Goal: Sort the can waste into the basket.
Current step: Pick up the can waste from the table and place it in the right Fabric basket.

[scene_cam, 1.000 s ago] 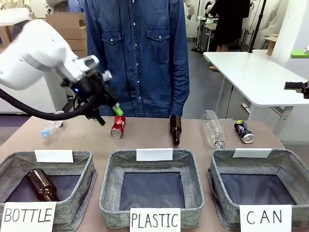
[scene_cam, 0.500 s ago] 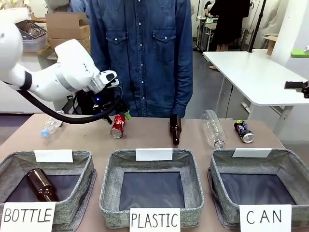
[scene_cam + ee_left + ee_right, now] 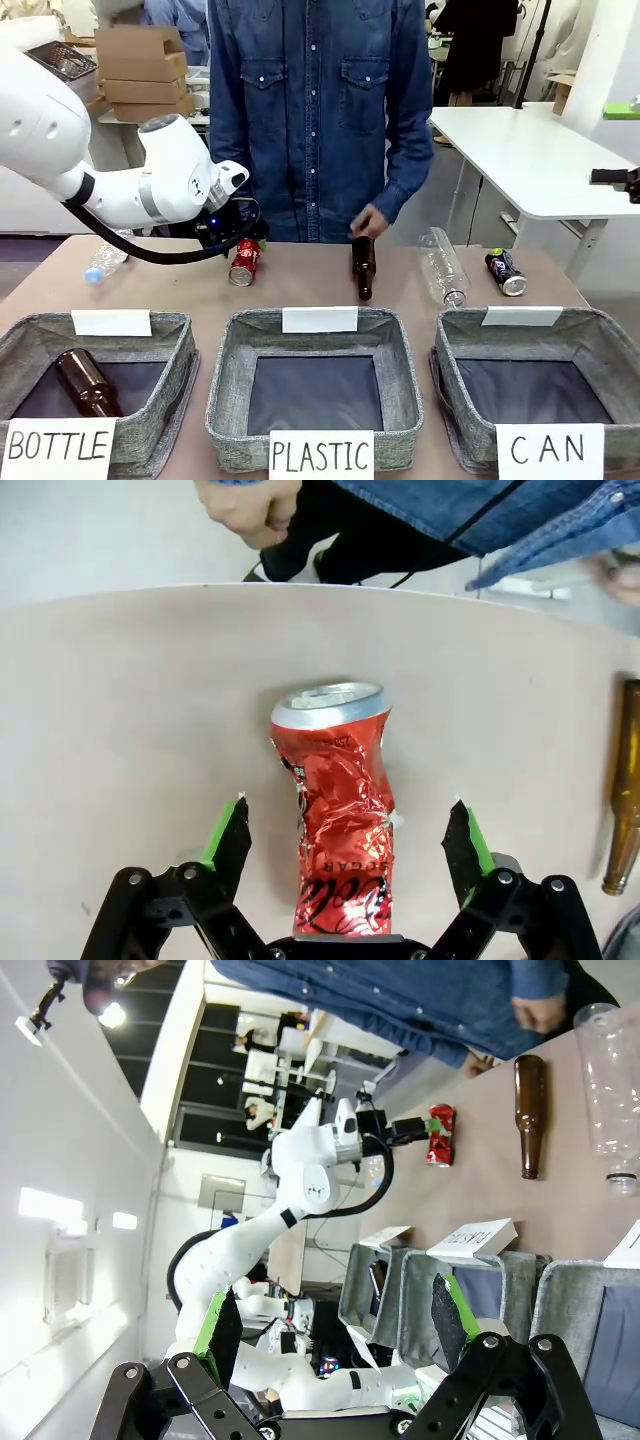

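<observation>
A crushed red can (image 3: 243, 262) (image 3: 335, 820) lies on the table's far left part, its silver end pointing away from my left wrist camera. My left gripper (image 3: 347, 835) (image 3: 240, 243) is open, a green-padded finger on each side of the can, neither touching it. A dark blue-black can (image 3: 505, 272) lies at the far right, behind the grey basket (image 3: 596, 338) signed "CAN", which holds nothing. My right gripper (image 3: 332, 1327) is open with nothing in it, off to the side and looking across the table.
A brown bottle (image 3: 364, 266) lies mid-table with the person's hand (image 3: 369, 221) just above it. Clear plastic bottles lie at far left (image 3: 105, 258) and right (image 3: 442, 264). The "BOTTLE" basket (image 3: 168, 345) holds a brown bottle (image 3: 85, 381); the "PLASTIC" basket (image 3: 228, 356) sits between.
My left arm has swung down and right, bringing its open gripper around the red can. The person shifted right and raised a hand toward the lying bottle.
</observation>
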Controlling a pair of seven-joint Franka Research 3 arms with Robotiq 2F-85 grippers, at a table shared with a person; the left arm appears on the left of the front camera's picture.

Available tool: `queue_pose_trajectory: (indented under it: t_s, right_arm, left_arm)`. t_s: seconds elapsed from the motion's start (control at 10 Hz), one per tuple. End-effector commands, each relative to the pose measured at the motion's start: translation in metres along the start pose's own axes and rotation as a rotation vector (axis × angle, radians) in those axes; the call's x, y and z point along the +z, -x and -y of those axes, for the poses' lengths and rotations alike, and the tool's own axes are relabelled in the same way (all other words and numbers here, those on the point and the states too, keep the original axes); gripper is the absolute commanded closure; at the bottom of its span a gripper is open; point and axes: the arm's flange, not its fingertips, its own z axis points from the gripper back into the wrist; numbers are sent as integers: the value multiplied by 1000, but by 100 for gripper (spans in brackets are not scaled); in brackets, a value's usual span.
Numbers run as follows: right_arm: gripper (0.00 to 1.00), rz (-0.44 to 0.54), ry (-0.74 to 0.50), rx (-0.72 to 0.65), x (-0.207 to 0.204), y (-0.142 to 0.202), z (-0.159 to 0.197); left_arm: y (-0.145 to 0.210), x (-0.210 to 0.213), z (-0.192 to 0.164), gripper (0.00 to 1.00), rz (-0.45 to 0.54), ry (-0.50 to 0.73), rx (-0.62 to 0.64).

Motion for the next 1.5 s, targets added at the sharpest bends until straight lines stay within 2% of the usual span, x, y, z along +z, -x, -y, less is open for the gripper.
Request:
queue_pose_trajectory:
  t_s: [0.0, 0.2, 0.3, 0.4, 0.5, 0.6, 0.7, 1.1, 1.2, 1.3, 1.4]
  right_arm:
    - [0, 9, -26, 26, -3, -2, 1]
    - [0, 9, -26, 26, -3, -2, 1]
    - [0, 9, -26, 26, -3, -2, 1]
    - [0, 9, -26, 26, -3, -2, 1]
    - [0, 9, -26, 26, -3, -2, 1]
    - [0, 9, -26, 26, -3, -2, 1]
    - [0, 9, -26, 26, -3, -2, 1]
    - [0, 9, -26, 26, -3, -2, 1]
    - [0, 9, -26, 26, -3, -2, 1]
    - [0, 9, -26, 26, -3, -2, 1]
    - [0, 9, -26, 26, -3, -2, 1]
  left_arm:
    - [-2, -6, 3, 0, -8, -55, 10]
    - [1, -10, 0, 0, -13, -76, 4]
    - [1, -9, 1, 60, -6, -81, 4]
    - [2, -10, 2, 60, 8, -88, -10]
    - [4, -13, 2, 100, 3, -97, -10]
    - [5, -16, 1, 65, -6, -109, -13]
    - [6, -19, -2, 100, -6, -126, -25]
    - [7, 3, -15, 100, -10, -102, -23]
    - [10, 23, -17, 100, -12, -91, -80]
    - [15, 56, -23, 100, -43, -58, -172]
    - [23, 100, -35, 100, -26, -43, -243]
